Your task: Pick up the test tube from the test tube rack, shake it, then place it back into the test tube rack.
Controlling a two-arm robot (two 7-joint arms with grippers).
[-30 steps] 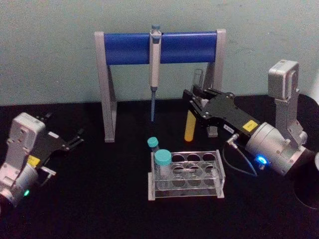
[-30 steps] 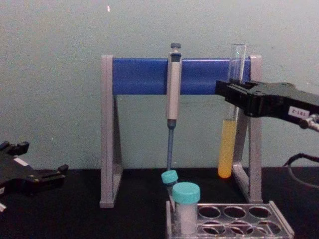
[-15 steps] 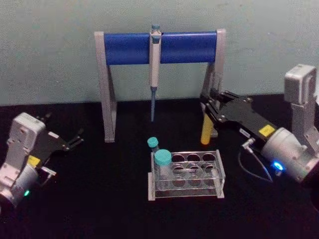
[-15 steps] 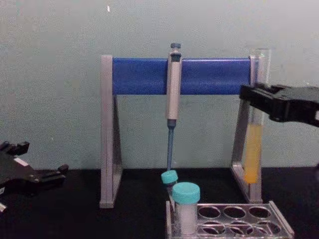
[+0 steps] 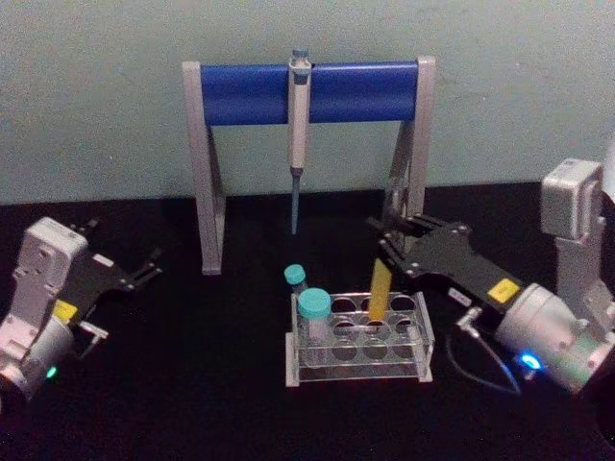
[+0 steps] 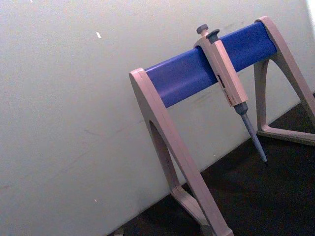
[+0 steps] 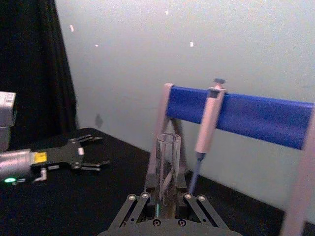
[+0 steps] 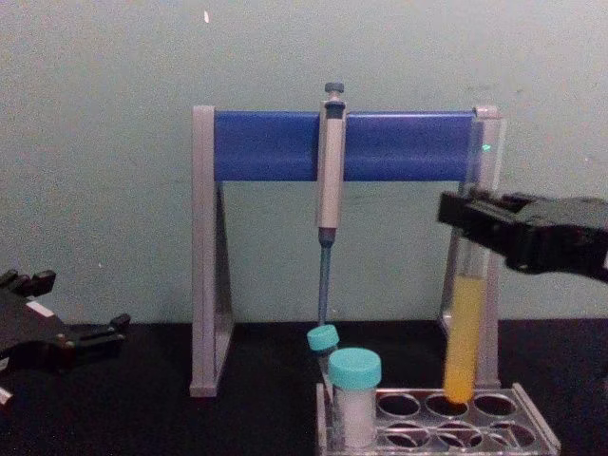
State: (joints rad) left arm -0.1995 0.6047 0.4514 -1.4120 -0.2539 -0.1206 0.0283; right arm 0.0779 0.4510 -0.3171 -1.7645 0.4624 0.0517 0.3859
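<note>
Your right gripper [image 8: 465, 217] reaches in from the right and is clamped on the upper part of the tall, thin, clear glass test tube [image 8: 464, 328], which holds yellow-orange liquid. The tube hangs nearly upright. Its rounded bottom is at the mouth of a back-row hole in the low, clear plastic test tube rack [image 8: 537, 435]; I cannot tell whether it sits inside the hole. Two teal-capped white vials [image 8: 354, 408] stand at the rack's left end. Your left gripper [image 5: 146, 269] rests well apart on the left of the black table [image 5: 192, 384], fingers spread, holding nothing. Behind, a grey-blue pipette [image 8: 330, 171] hangs on the tall grey stand with a blue crossbar [image 8: 266, 144].
</note>
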